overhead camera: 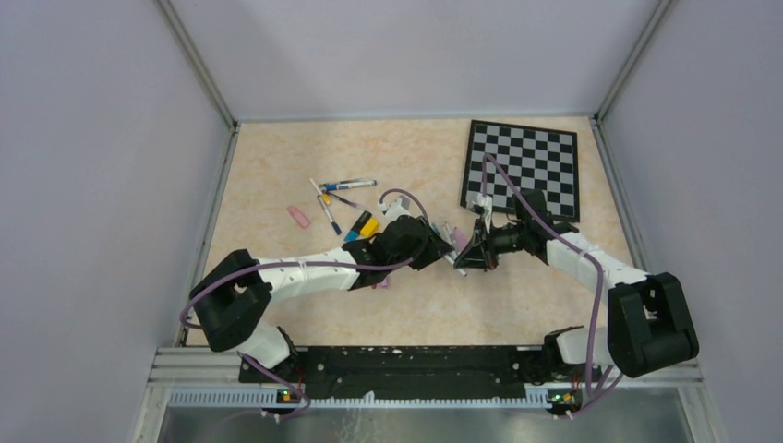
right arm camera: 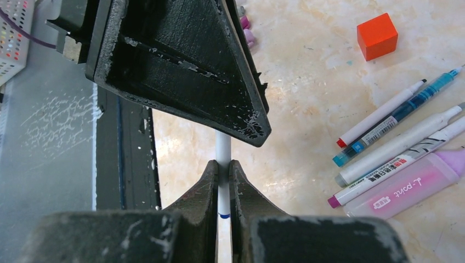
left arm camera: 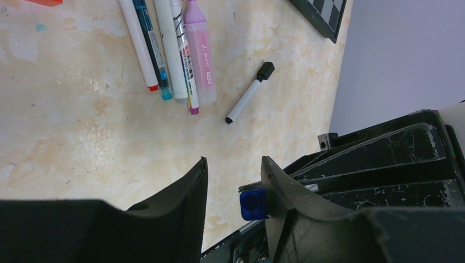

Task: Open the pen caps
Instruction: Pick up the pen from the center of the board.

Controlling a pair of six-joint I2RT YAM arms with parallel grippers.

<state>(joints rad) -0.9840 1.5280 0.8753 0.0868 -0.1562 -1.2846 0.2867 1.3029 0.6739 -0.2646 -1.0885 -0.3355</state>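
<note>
My right gripper [right arm camera: 221, 163] is shut on a thin white pen [right arm camera: 222, 148] with a blue ring, and holds it pointing towards the left gripper. The pen's blue cap [left arm camera: 253, 204] sits between the jaws of my left gripper [left arm camera: 233, 160], against the right finger; the left finger stands apart from it. The two grippers meet at mid-table, left gripper [overhead camera: 441, 247] and right gripper [overhead camera: 466, 257]. Several other pens [left arm camera: 170, 52] lie side by side with a pink highlighter [left arm camera: 200, 55]. A small black-capped marker [left arm camera: 248, 94] lies alone.
A checkerboard [overhead camera: 522, 166] lies at the back right. More pens [overhead camera: 342, 196], a yellow highlighter [overhead camera: 367, 224] and a small pink piece [overhead camera: 297, 216] lie to the back left. A red cube [right arm camera: 377, 36] sits beyond the pen row. Walls close three sides.
</note>
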